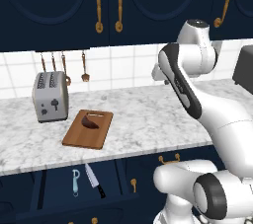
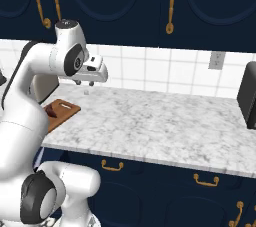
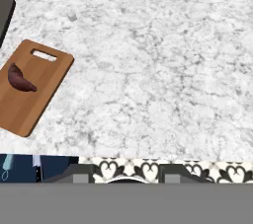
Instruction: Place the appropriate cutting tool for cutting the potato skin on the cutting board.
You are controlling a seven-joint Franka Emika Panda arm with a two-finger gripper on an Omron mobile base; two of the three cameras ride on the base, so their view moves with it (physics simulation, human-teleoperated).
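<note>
while the gripper (image 2: 86, 90) hangs above the bare marble counter (image 1: 148, 119), i cannot tell how its jaws stand. the peeler (image 1: 75, 182) lies in the open drawer (image 1: 59, 188) beside the knife (image 1: 94, 180). the potato (image 1: 90, 122) rests on the cutting board (image 1: 81, 136), near the toaster (image 1: 50, 96).

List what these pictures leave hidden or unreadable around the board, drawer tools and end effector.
- Cutting board: right base view, mostly hidden behind the arm.
- Peeler and knife: hand view, only slivers, too small to read.
- End effector: right base view, too small to judge the gap between its fingers.
- Toaster: hand view, cut by the left edge.
</note>
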